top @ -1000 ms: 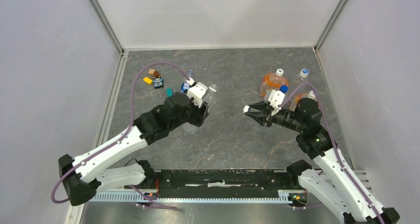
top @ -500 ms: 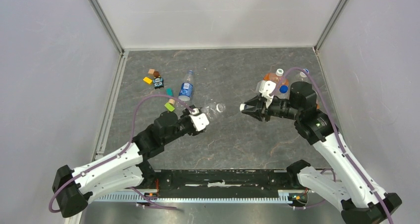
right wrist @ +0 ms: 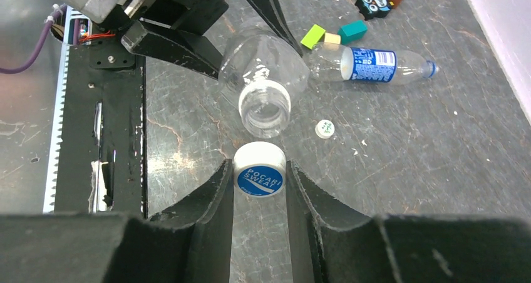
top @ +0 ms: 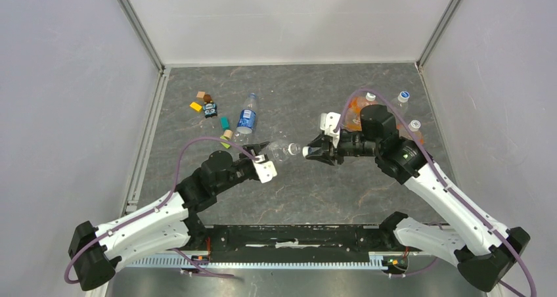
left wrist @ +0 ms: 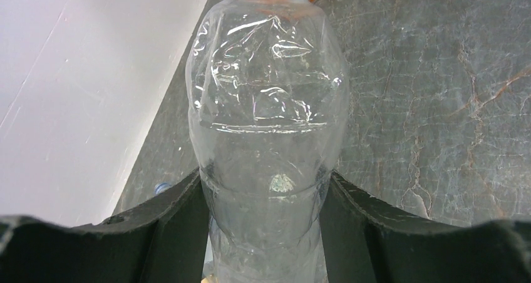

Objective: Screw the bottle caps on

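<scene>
Inspecting the station, I found the left gripper (left wrist: 266, 233) clamped on the lower body of the unlabelled bottle (left wrist: 269, 120), one finger pressed on each side. It held the bottle off the table (top: 309, 198) with the open mouth turned towards the right arm. The right gripper (right wrist: 260, 192) was closed on a white cap (right wrist: 260, 176) printed in blue, pinched by its rim between the two fingers. That cap stood just in front of the bottle's mouth, near it but not yet on the threads. The right wrist view showed it offset from the opening, so I judged alignment incomplete. Compared with a second earlier, the left gripper had stayed nearly in place, turning the bottle with it, and the right arm had moved in from close by. Half a second earlier a plain gap remained between cap and mouth; that gap had nearly closed. For the task, this meant that fetching was finished for this pair, and that seating and turning the cap were next. A loose cap (right wrist: 324, 128) lay on the table just beside the bottle's mouth. The labelled bottle (top: 247, 117) lay flat beyond the held bottle, its neck end too small to judge, with toy blocks (top: 209, 106) further beyond.
</scene>
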